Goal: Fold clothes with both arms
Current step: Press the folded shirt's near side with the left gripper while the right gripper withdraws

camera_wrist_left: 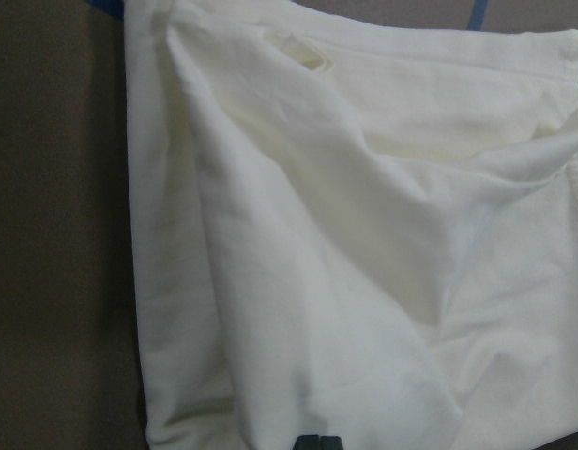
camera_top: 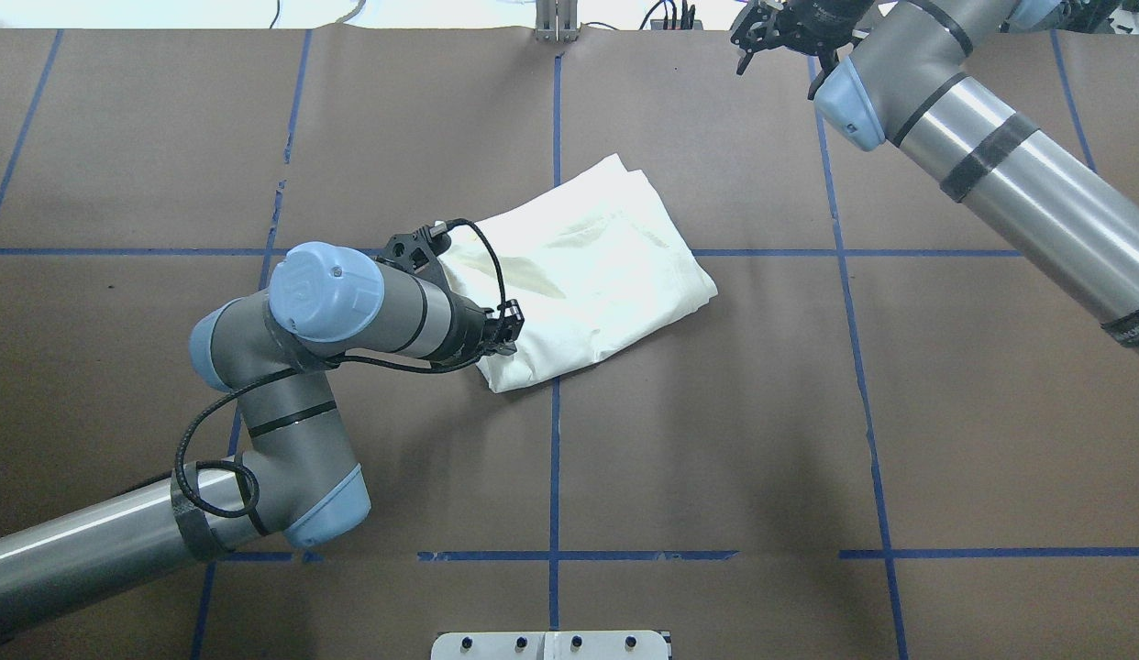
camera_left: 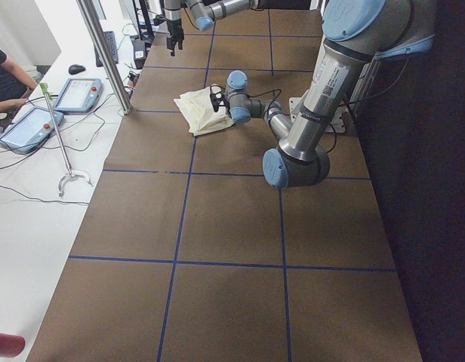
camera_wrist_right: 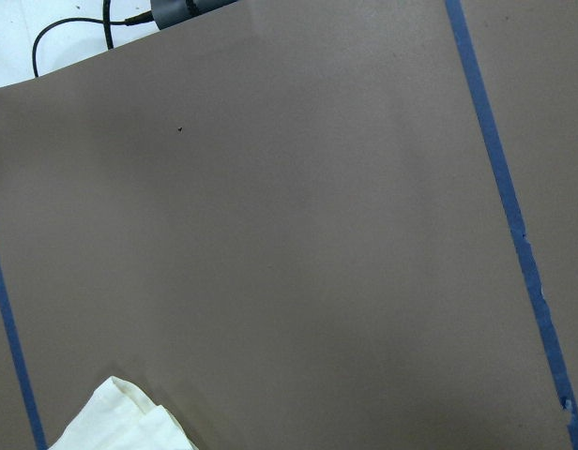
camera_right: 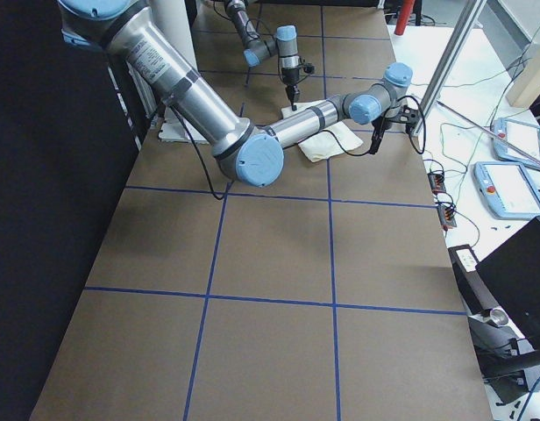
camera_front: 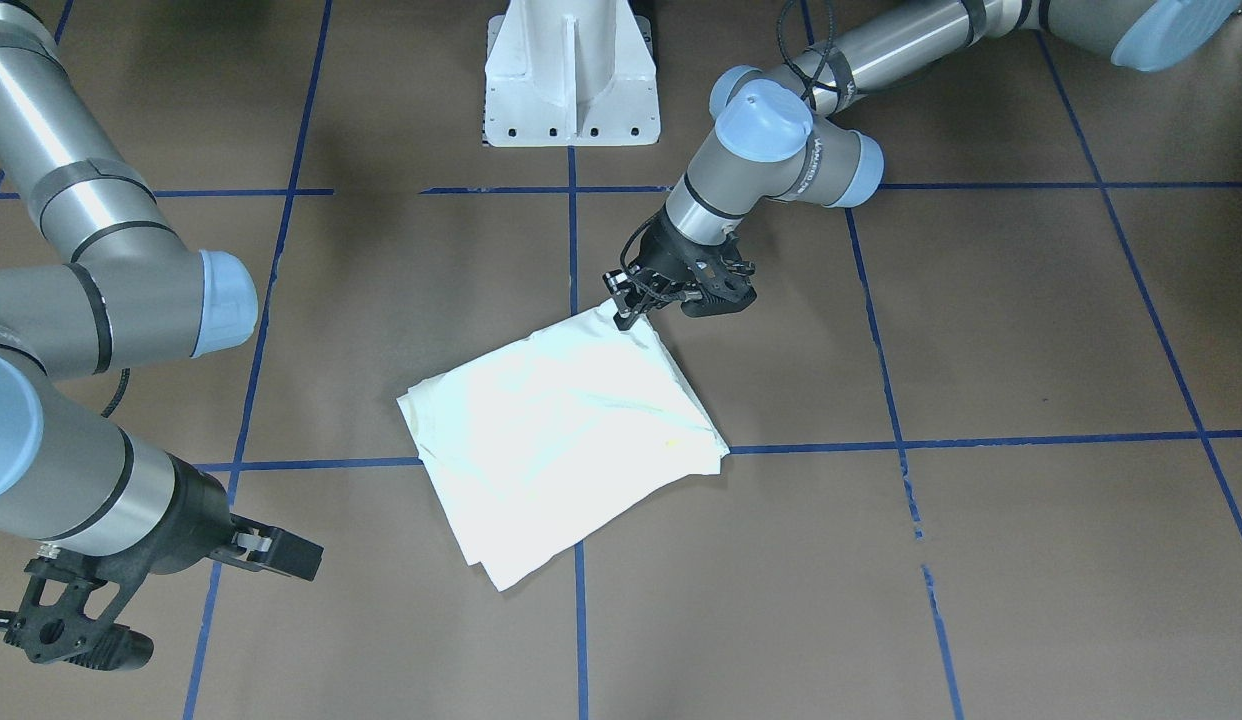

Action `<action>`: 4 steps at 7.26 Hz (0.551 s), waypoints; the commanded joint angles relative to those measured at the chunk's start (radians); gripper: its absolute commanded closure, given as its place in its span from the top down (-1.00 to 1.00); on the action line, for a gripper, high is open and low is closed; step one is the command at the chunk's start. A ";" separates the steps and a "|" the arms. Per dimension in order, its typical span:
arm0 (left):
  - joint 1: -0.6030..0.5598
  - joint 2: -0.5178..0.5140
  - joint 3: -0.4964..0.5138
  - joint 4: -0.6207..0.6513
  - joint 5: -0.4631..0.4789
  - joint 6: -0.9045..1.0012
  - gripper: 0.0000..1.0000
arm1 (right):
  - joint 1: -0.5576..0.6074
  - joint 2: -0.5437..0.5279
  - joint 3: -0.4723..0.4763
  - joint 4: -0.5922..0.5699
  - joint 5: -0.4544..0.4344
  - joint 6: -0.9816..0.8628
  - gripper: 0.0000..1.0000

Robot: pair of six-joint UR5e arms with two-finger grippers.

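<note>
The cream-white shirt (camera_front: 561, 430) lies folded into a rough square on the brown table, plain side up, with no print showing. It also shows from overhead (camera_top: 588, 275). My left gripper (camera_front: 628, 310) is at the shirt's corner nearest the robot base, shut on the fabric; in the left wrist view its fingertips (camera_wrist_left: 317, 441) are closed together over the rumpled shirt (camera_wrist_left: 345, 234). My right gripper (camera_top: 776, 50) hangs open over bare table at the far edge, well away from the shirt. Only a shirt corner (camera_wrist_right: 120, 422) shows in the right wrist view.
The white pedestal base (camera_front: 571, 80) stands at the robot's side of the table. Blue tape lines (camera_top: 556, 440) grid the brown cover. Beyond the far edge, a white side table holds tablets (camera_left: 74, 94), cables and a metal pole (camera_left: 104, 53). A person (camera_left: 6, 75) sits there.
</note>
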 commanded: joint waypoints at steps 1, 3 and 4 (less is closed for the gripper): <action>0.027 0.005 0.008 0.002 0.013 0.001 -1.00 | 0.002 -0.001 -0.001 0.000 -0.001 -0.001 1.00; 0.035 0.009 0.018 0.002 0.015 0.004 -1.00 | 0.002 0.001 -0.001 0.000 -0.001 -0.001 1.00; 0.036 0.009 0.029 0.002 0.015 0.004 -1.00 | 0.004 0.001 -0.001 0.000 -0.001 -0.001 1.00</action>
